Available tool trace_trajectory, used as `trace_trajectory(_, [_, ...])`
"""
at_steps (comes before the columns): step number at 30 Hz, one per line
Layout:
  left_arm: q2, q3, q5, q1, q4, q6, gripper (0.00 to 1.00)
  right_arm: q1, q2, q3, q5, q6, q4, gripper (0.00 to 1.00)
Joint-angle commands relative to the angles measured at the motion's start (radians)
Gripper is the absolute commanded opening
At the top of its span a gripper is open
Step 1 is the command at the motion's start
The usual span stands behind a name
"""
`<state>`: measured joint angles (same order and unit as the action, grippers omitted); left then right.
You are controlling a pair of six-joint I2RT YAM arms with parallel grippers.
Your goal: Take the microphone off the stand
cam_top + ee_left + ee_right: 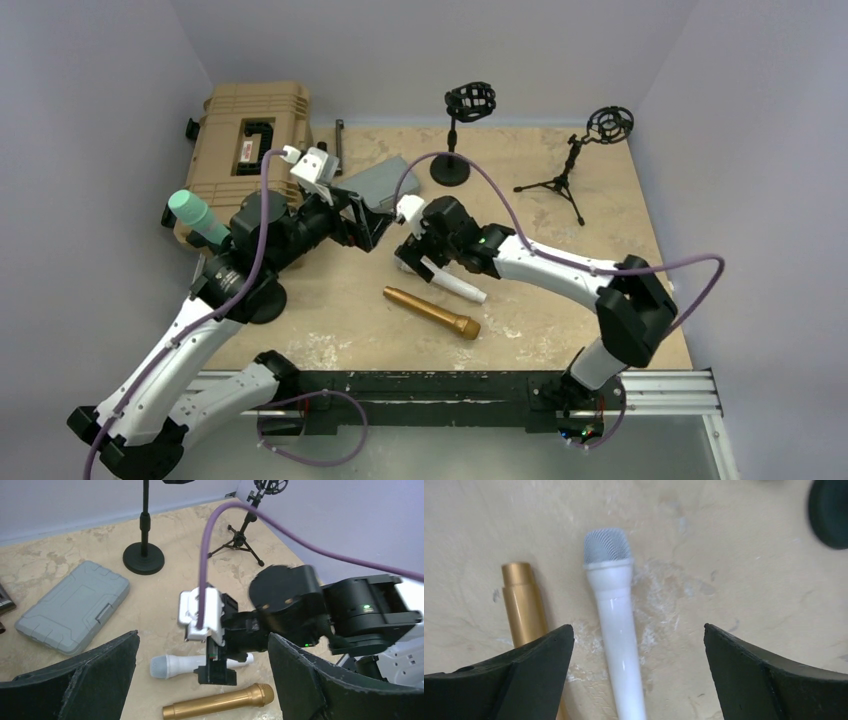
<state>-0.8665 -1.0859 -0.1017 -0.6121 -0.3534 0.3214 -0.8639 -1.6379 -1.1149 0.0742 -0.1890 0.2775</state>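
Observation:
A white microphone (455, 287) lies flat on the table, and in the right wrist view (616, 630) it sits between my fingers. My right gripper (415, 262) (638, 630) is open and hovers just above its handle, not touching it. A gold microphone (432, 313) (220, 702) lies beside it. My left gripper (375, 228) (203, 637) is open and empty, and faces the right wrist. A mint-green microphone (192, 213) stands up at the far left. Its lower part is hidden behind my left arm, near a black round base (265, 302).
A round-base stand (452, 150) and a tripod stand (562, 180) stand at the back, each with an empty shock mount. A tan hard case (235, 120) lies at the back left. A grey case (385, 185) (75, 605) lies beside it. Walls close in on the left, right and back.

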Motion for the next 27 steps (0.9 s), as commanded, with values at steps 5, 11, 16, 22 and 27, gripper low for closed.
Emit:
trace_trajectory(5, [0.066, 0.022, 0.097, -0.004, 0.05, -0.017, 0.97, 0.157, 0.217, -0.045, 0.022, 0.284, -0.135, 0.99])
trace_trajectory(11, [0.084, 0.026, 0.133, -0.003, 0.051, -0.017, 0.97, 0.398, 0.304, -0.025, -0.061, 0.71, -0.273, 0.99])
trace_trajectory(16, [0.088, 0.023, 0.12, -0.004, 0.05, -0.015, 0.97, 0.522, 0.242, -0.119, -0.067, 1.009, -0.323, 0.93])
trace_trajectory(22, [0.09, 0.023, 0.124, -0.004, 0.049, -0.018, 0.97, 0.536, 0.083, -0.332, -0.097, 1.072, -0.377, 0.79])
trace_trajectory(27, [0.091, 0.022, 0.114, -0.004, 0.048, -0.016, 0.97, 0.536, -0.012, -0.521, -0.053, 0.957, -0.303, 0.75])
